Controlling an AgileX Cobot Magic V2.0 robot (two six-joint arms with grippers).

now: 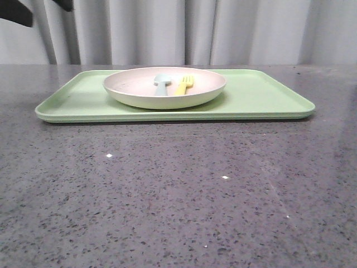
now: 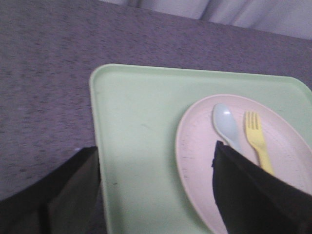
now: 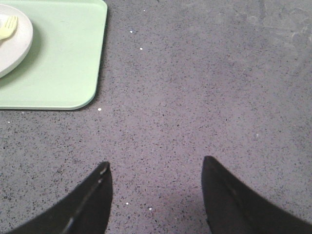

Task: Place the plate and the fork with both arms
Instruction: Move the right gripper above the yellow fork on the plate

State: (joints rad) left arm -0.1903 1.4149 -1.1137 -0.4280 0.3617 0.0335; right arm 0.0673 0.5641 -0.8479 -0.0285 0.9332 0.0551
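Plate on green tray, fork inside beside blue spoon — left gripper and right gripper both part open, empty.

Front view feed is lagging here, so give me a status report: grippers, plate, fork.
Left gripper open above green tray. Right gripper open over bare table. Yellow plastic fork in cream round plate. Nothing blocking.

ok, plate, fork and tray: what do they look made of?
Plate: looks like matte plastic, cream-pink, no glaze shine, faint speckles in the left wrist view. Fork: likely moulded plastic, uniform bright yellow, thick stubby tines. Tray: probably plastic or melamine, even pale green, soft sheen, rounded rim. No view settles it for sure.
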